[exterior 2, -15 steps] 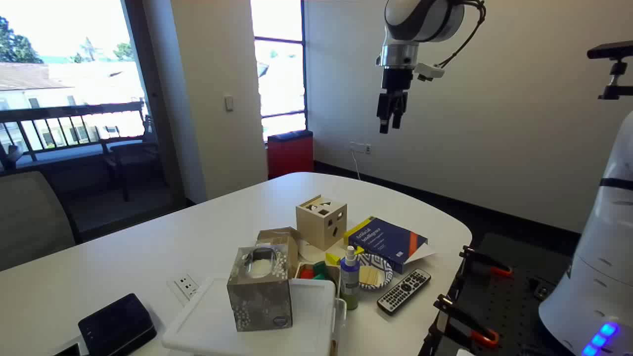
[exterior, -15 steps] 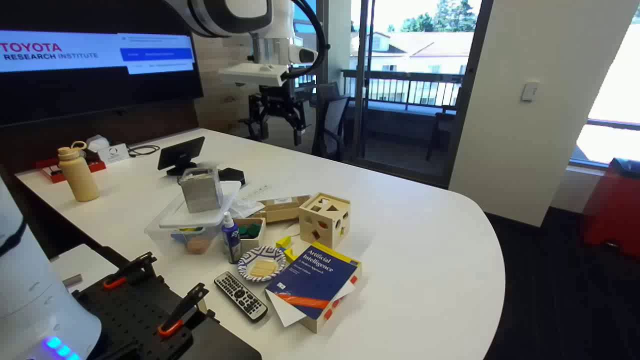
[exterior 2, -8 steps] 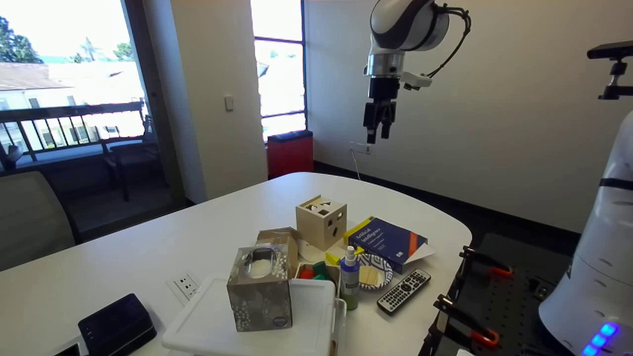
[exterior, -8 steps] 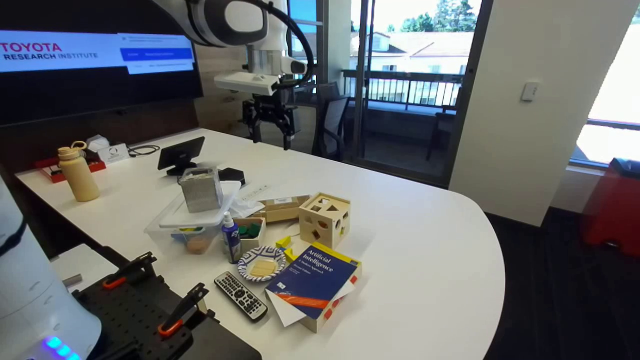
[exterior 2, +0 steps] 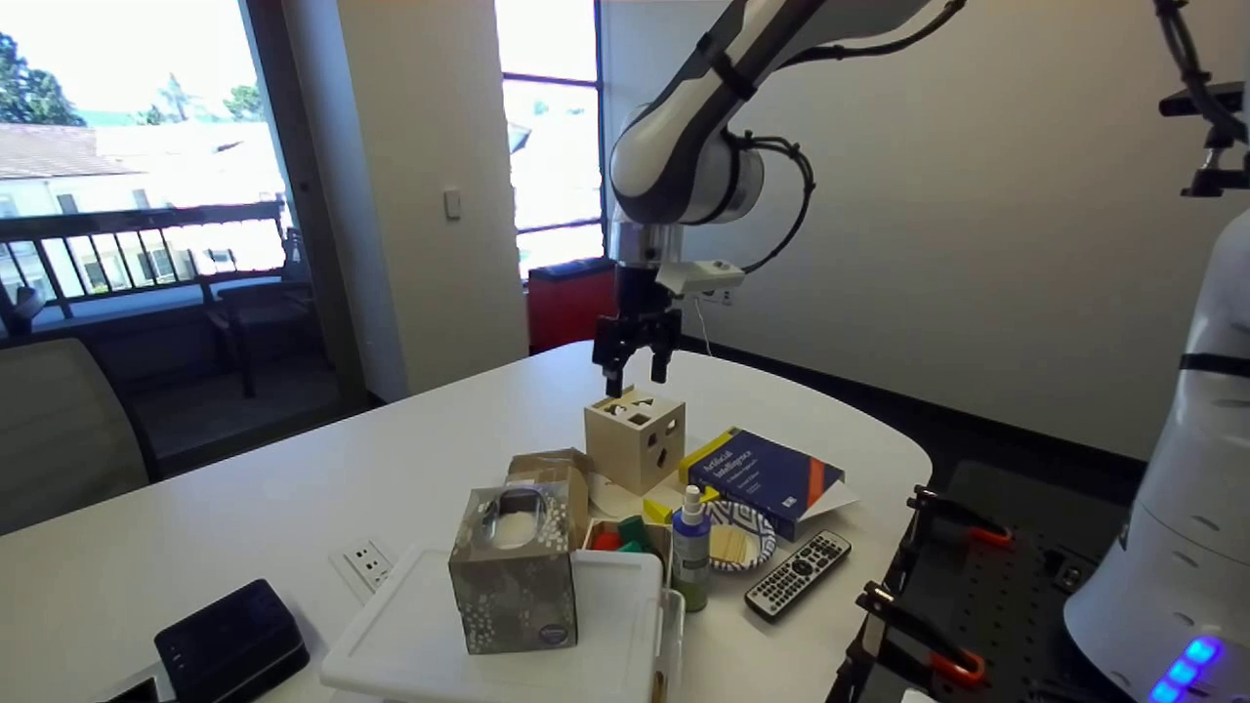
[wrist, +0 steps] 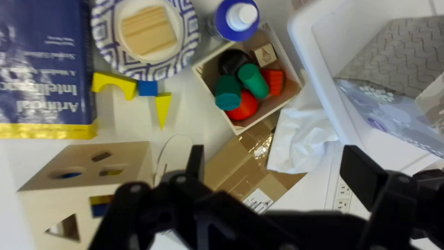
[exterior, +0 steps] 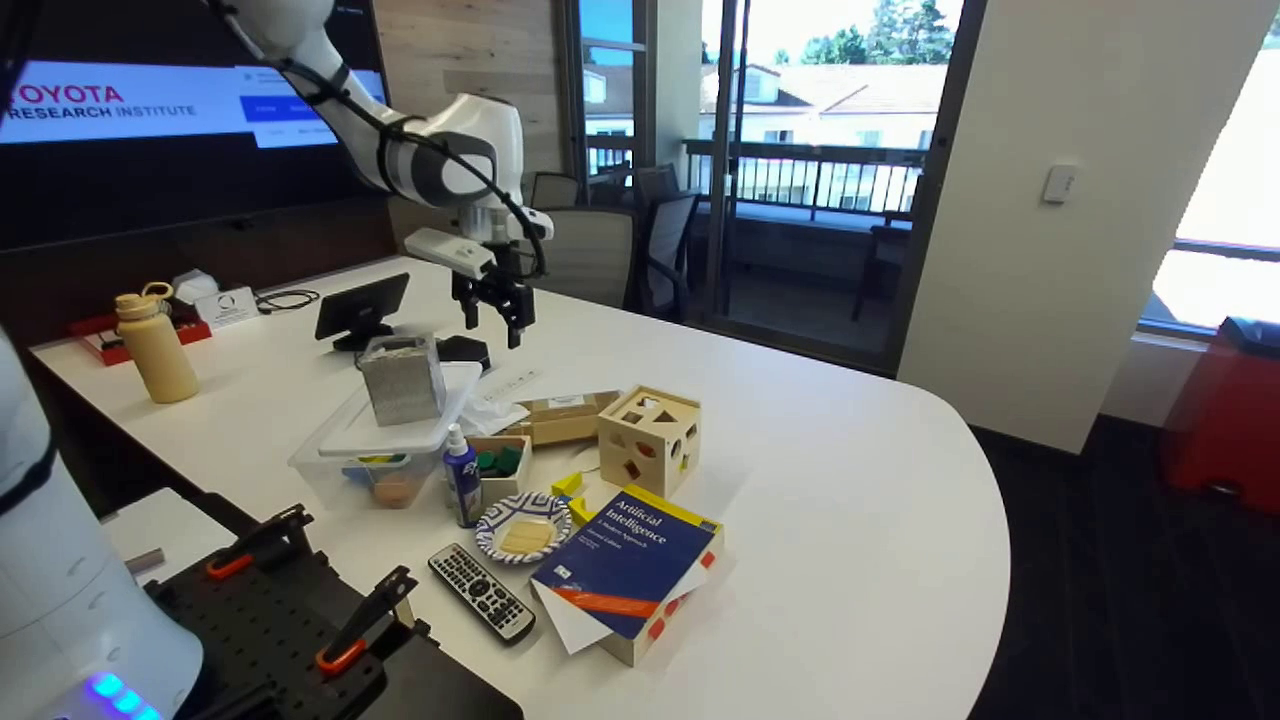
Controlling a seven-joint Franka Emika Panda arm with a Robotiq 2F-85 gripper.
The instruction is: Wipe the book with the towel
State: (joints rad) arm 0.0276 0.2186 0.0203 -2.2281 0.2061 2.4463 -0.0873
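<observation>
The dark blue book (exterior: 640,555) with a yellow band lies flat near the table's rounded end; it also shows in the other views (exterior 2: 767,478) (wrist: 41,66). A crumpled white cloth or tissue (wrist: 301,139), the only towel-like thing, lies partly over a brown carton beside the clear bin; in an exterior view it shows small (exterior: 492,415). My gripper (exterior: 493,332) is open and empty, in the air above the table beyond the carton, away from the book. Its spread fingers (wrist: 274,154) frame the carton and the lower part of the white cloth in the wrist view.
A wooden shape cube (exterior 2: 635,439), the brown carton (wrist: 239,163), a block box (wrist: 288,66), a spray bottle (exterior: 462,475), a patterned plate (exterior: 480,540) and a remote (exterior: 482,592) crowd near the book. A tissue box (exterior 2: 513,586) stands on the lidded bin (exterior 2: 391,625).
My gripper has come down a long way toward the table and moved left in both exterior views, turning somewhat. It stays open. The objects on the table have not moved.
</observation>
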